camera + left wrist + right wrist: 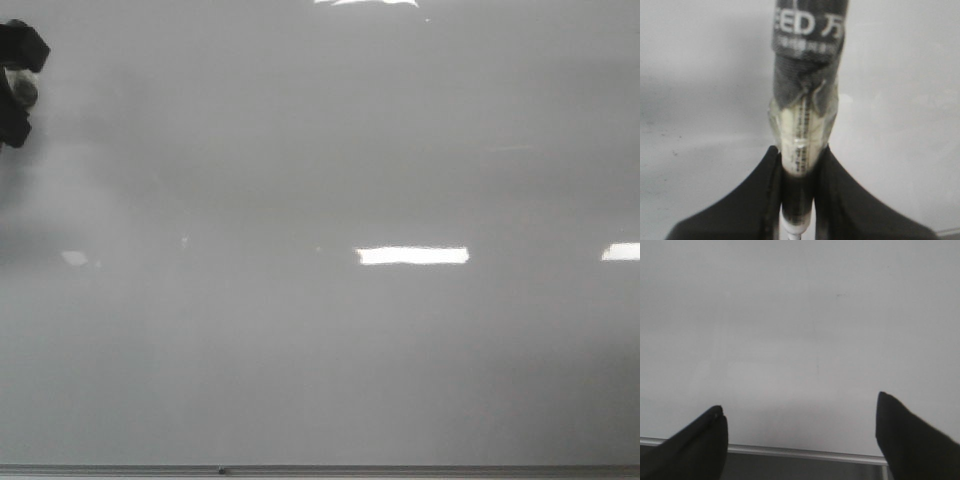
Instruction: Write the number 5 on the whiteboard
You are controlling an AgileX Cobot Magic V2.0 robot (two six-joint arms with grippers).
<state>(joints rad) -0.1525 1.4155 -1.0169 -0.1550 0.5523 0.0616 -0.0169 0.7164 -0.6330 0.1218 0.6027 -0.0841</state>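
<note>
The whiteboard [320, 330] is a glossy pale grey board filling the front view, with a thin metal bottom edge. No number 5 shows on it in any view. My left gripper [799, 160] is shut on a marker [805, 105] with a dark printed cap end and a taped pale barrel, pointing at the board. In the front view only a dark part of the left arm [18, 80] shows at the far left edge. My right gripper [800, 412] is open and empty, facing the board [800, 315] near its bottom edge.
Bright rectangular light reflections [412, 255] lie on the board, with another reflection [622, 252] at the right edge. The board's grey metal bottom rail [805, 452] runs under the right gripper, and shows as a thin rail [320, 469] in the front view.
</note>
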